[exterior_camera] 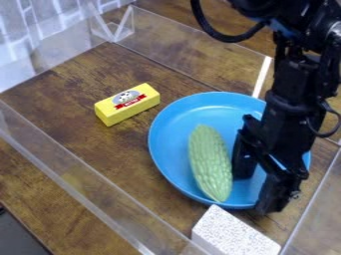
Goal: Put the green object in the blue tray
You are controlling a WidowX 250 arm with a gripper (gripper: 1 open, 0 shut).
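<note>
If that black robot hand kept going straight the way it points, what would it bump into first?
The hand points down, so probably the blue plate, though depth is hard to judge here.

Single close view, angled steeply downward

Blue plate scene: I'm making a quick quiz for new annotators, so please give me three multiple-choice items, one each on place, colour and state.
1. Where is the green vegetable?
A) Beside the yellow block
B) In the blue tray
C) On the white block

2. What colour is the small block left of the tray in the picture?
A) Yellow
B) Red
C) Purple

3. How does the vegetable rest?
A) Upright
B) Lying down

Key:
1 B: the green vegetable is within the rim of the blue tray.
2 A: the block has yellow sides.
3 B: its long side is down.
</note>
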